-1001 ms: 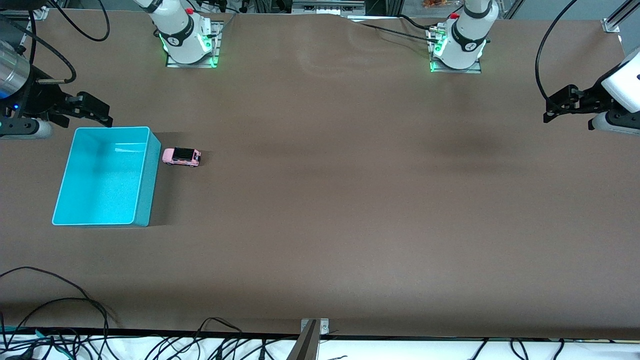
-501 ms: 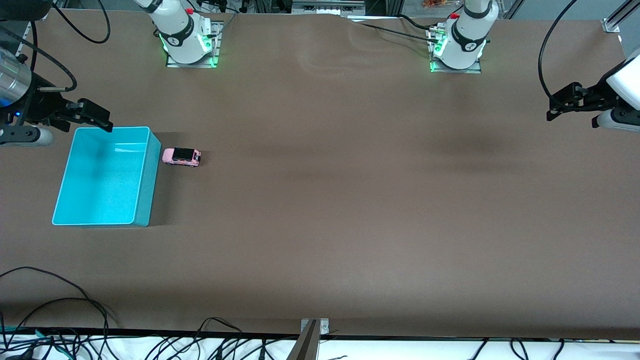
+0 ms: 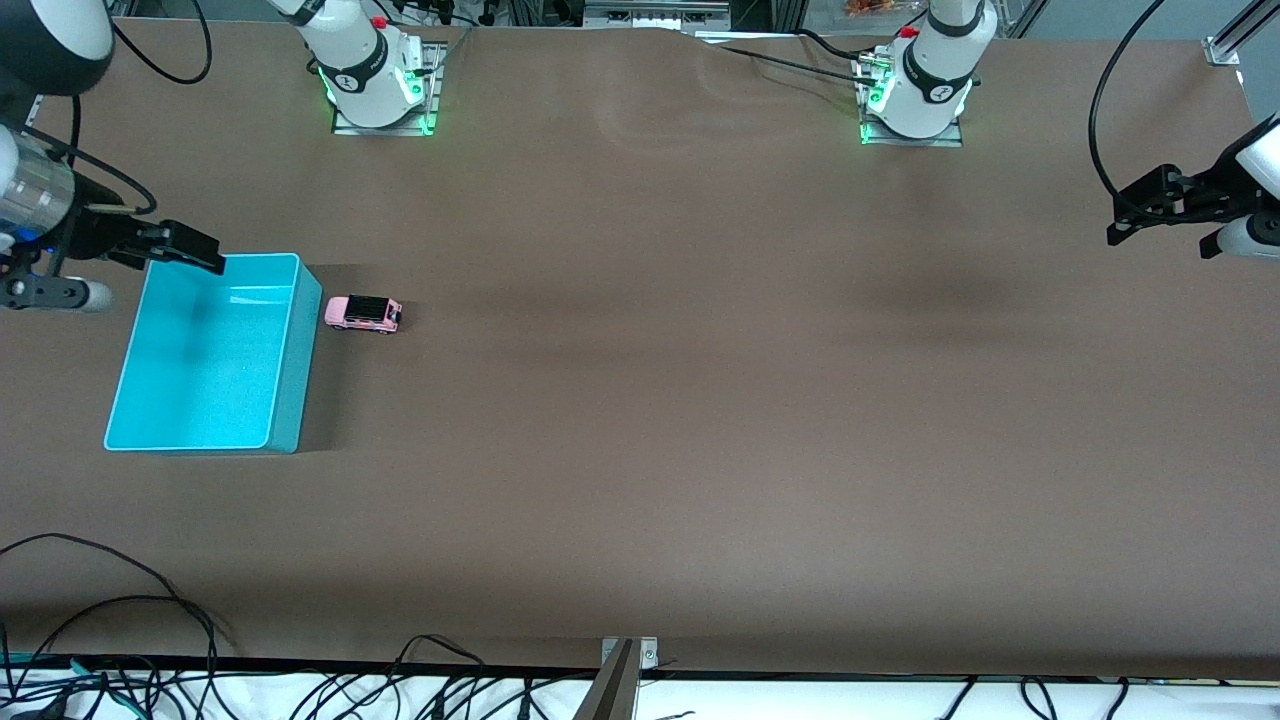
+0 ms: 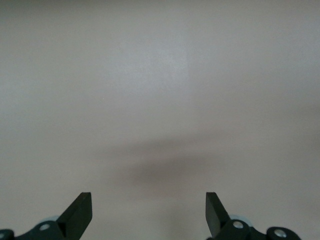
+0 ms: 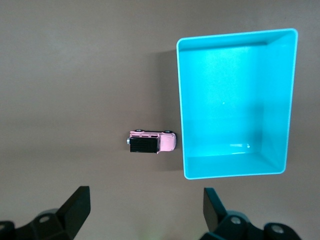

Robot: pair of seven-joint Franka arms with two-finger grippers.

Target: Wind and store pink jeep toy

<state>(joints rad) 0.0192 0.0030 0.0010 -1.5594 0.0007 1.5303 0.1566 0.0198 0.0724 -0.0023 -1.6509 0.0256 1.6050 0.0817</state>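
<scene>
One pink jeep toy (image 3: 363, 313) sits just beside one turquoise bin (image 3: 286, 430); right gripper (image 3: 190, 250) and left gripper (image 3: 1135, 218) hover, both spread wide.

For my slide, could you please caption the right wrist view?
Open right hand above pink jeep toy beside empty turquoise bin.

The pink jeep toy (image 3: 363, 313) sits on the tabletop (image 3: 700, 400) just beside the bin (image 3: 290, 400) (on the side toward the left arm).
</scene>
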